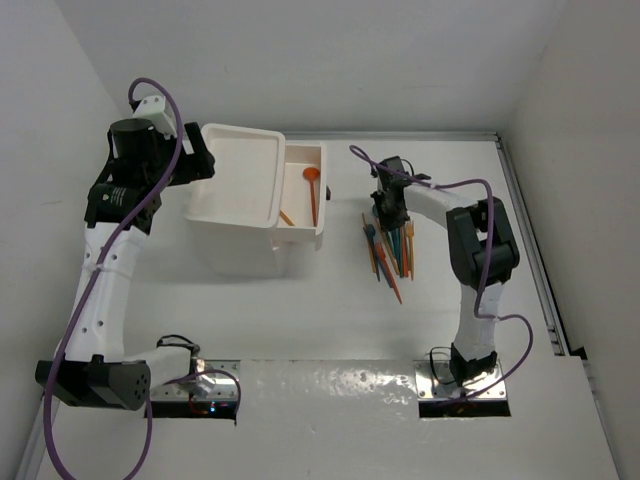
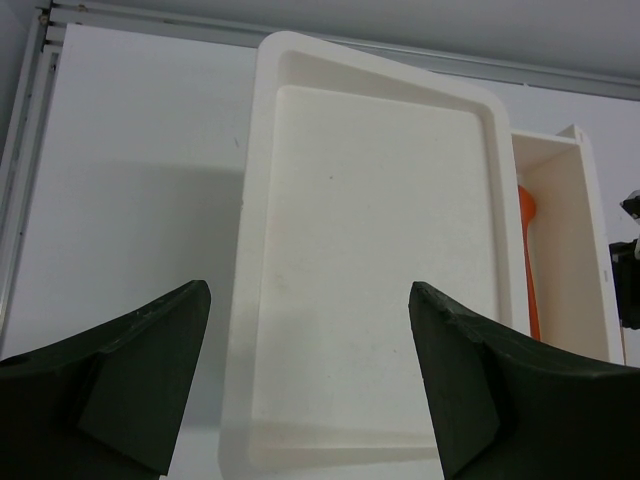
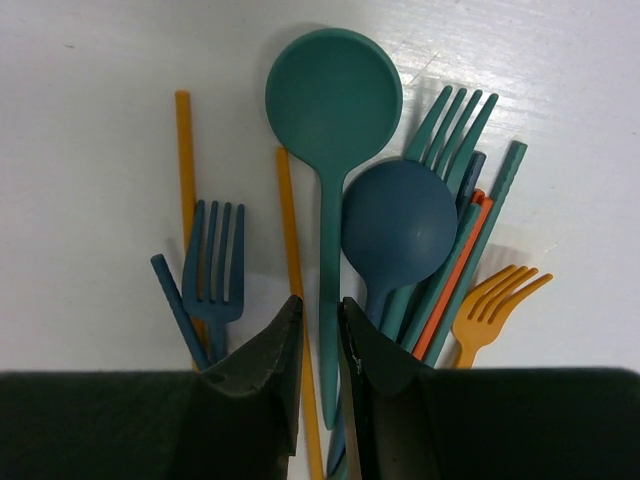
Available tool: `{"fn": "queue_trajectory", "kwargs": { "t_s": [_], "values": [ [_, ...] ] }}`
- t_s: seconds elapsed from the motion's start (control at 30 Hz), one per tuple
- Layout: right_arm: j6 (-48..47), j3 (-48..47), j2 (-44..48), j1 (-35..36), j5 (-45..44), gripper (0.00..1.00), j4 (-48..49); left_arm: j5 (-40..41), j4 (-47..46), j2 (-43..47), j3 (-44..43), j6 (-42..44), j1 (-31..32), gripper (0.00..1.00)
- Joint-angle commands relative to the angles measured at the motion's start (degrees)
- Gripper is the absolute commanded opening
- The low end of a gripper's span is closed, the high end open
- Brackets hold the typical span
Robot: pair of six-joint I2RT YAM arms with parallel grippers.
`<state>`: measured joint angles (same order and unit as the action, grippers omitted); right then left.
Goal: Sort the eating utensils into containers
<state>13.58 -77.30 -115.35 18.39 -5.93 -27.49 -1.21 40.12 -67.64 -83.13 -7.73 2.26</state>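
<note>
The eating utensils (image 1: 390, 250) lie in a pile on the white table right of the containers (image 1: 240, 180), a white drawer unit with a tray-like top (image 2: 380, 250). Its top drawer (image 1: 303, 160) stands pulled out to the right, with an orange spoon (image 1: 312, 185) and a short orange stick (image 1: 286, 217) in it. My right gripper (image 3: 320, 305) is down in the pile, slightly open around the handle of a teal spoon (image 3: 333, 95). Beside it lie a blue spoon (image 3: 398, 225), a blue fork (image 3: 214, 265), a teal fork (image 3: 450, 125) and an orange fork (image 3: 490, 305). My left gripper (image 2: 310, 300) hangs open over the tray top's left end.
White walls close in the table at the back and on both sides. A metal rail (image 1: 530, 250) runs along the table's right edge. The right arm's purple cable (image 1: 440, 185) loops above the pile. Both arm bases (image 1: 195, 385) sit on the near edge.
</note>
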Motion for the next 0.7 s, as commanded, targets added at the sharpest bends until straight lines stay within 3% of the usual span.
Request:
{"fn": "queue_trajectory", "kwargs": {
  "t_s": [0.0,0.27,0.53,0.67],
  "values": [
    [-0.8,-2.3,-0.6,-0.5,-0.3,0.2,1.0,0.5,-0.9,-0.2,-2.1,0.8,0.5,0.79],
    [-0.5,-2.6,-3.0,-0.9,-0.1,0.19,1.3,0.5,-0.7,-0.4,-2.2,0.9,0.5,0.79],
    [-1.5,-1.7,-3.0,-1.1,0.0,0.02,2.1,0.3,-0.3,-0.2,-2.1,1.0,0.5,0.79],
    [-2.1,-1.5,-2.2,-1.2,-0.4,0.0,2.3,0.2,-0.4,0.0,-1.9,1.0,0.5,0.79]
  ]
}}
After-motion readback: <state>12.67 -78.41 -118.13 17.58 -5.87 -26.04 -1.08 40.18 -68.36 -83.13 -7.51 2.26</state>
